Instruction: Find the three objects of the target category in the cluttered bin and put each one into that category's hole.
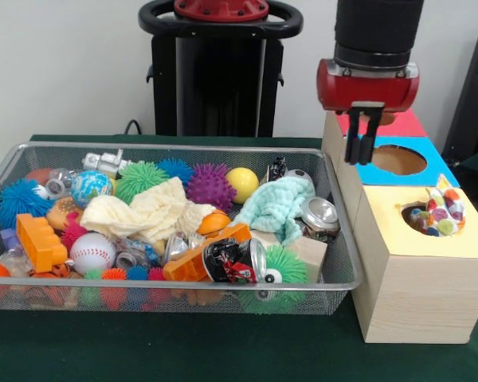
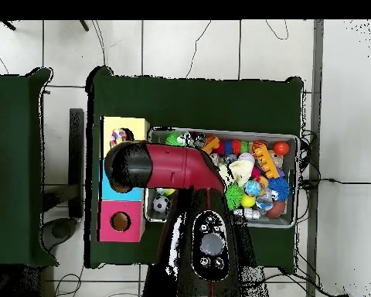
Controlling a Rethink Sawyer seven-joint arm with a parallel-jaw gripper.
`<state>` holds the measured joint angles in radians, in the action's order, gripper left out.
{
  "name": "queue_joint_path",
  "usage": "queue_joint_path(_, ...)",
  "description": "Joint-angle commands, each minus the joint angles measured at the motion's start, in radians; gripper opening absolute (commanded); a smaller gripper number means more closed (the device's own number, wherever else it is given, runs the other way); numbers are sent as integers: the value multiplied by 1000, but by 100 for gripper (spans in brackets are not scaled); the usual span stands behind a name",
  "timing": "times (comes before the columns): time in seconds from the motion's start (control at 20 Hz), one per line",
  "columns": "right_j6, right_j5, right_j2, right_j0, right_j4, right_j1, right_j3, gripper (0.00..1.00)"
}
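Front view: close and low, facing across the desk (image 1: pixel 223 350) at the wire bin (image 1: pixel 334 239).
Overhead view: high, straight down, whole desk (image 2: pixel 196 97).
Shared: wire bin (image 2: pixel 291 139), sorting box (image 1: pixel 418 286).

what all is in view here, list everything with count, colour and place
wire bin: 1, silver mesh, on the green table
sorting box: 1, pale wood with a yellow, a blue and a red top, each with a hole, right of the bin
patterned cloth: 1, multicoloured, sticking out of the yellow hole
spiky balls: several, purple, green, blue and pink, spread through the bin
yellow ball: 1, at the bin's far side
baseball: 1, white, front left of the bin
cloths: 2, cream in the middle, mint green to its right
crushed cans: several, one red and black at the front, silver ones at the right
orange bricks: 2, one at the left end, one front middle
gripper: 1, red and black, above the blue hole, jaws empty and close together
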<state>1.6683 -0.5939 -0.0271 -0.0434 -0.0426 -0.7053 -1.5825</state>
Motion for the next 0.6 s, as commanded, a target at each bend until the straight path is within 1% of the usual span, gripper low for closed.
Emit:
queue_joint_path(0.05,135,-22,124,1,-66,-14,-94,0)
queue_joint_path(0.35,110,28,154,-16,-81,-46,-133,0)
queue_joint_path(0.6,100,88,182,-34,-79,-36,-135,0)
